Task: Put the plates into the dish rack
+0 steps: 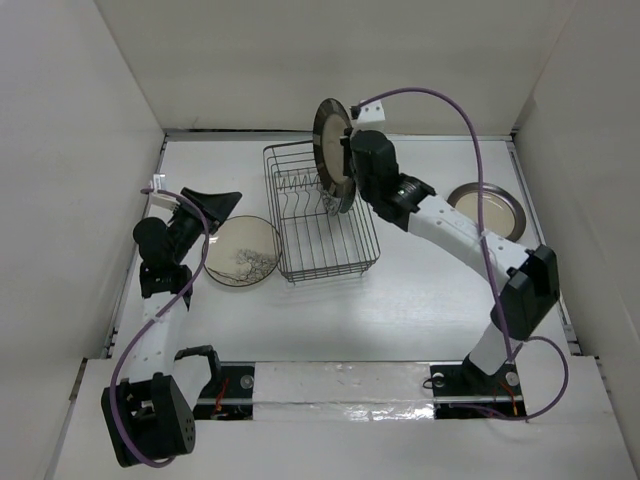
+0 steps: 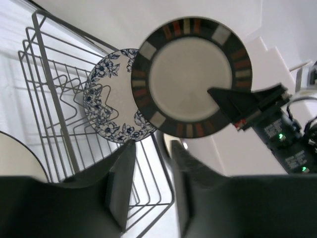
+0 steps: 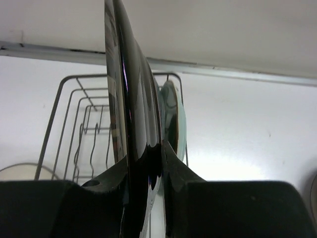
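Step in hand, by my reading, is slotting a third plate. Toward the left edge the left claw (image 1: 222, 207) hangs spread and empty, just beside a cream plate with a dark branch drawing (image 1: 243, 250) lying flat by the left side of the dish rack (image 1: 325, 255). A grey-rimmed beige plate (image 1: 487, 208) waits near the right edge. Inside the rack, a blue-floral plate (image 2: 106, 99) and a pale green plate (image 3: 176, 119) stand upright. Above the rack's far end the right claw (image 1: 347, 163) pinches the dark-rimmed plate (image 1: 328, 135) on edge. Next it probably needs lowering straight into a free gap between tines, without knocking its neighbours.
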You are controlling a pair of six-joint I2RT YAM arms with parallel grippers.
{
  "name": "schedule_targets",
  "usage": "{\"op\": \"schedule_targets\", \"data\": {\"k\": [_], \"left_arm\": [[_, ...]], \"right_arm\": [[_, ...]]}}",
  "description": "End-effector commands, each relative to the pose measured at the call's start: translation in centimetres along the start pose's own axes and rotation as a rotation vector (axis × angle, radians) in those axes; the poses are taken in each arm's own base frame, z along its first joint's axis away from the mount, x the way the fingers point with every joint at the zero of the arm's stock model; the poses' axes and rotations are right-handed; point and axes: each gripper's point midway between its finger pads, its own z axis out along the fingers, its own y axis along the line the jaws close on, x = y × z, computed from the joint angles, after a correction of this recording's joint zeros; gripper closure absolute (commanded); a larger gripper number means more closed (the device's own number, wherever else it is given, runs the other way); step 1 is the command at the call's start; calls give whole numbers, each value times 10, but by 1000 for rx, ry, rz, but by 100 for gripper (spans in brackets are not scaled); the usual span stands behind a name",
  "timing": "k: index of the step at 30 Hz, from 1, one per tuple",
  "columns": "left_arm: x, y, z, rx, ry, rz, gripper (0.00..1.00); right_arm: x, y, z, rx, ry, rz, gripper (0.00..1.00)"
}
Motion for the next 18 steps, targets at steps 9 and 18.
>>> {"op": "schedule_targets", "data": {"k": [9,18], "left_arm": [[-1,-18,-1,103,3,10,100],[0,-15,-3,127,7,-17,73]], "right_arm": [[-75,24,29,136,-195,-46,100],[-40,20,45,223,-138,-102,100]]}}
